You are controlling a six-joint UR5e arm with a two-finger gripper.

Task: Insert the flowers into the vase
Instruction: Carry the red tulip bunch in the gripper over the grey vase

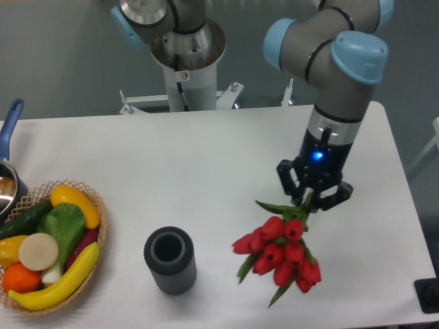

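Observation:
The flowers (278, 255), a bunch of red tulip buds with green stems and leaves, hang in the air above the table's front right part, buds pointing down toward the camera. My gripper (310, 199) is shut on their stems from above. The vase (170, 260), a dark ribbed cylinder with a thick round rim, stands upright near the front edge, to the left of the bunch and apart from it. Its opening faces up and looks empty.
A wicker basket (98, 218) of fruit and vegetables sits at the front left. A blue-handled metal pot (8, 133) is at the left edge. The arm's base column (185, 65) stands behind the table.

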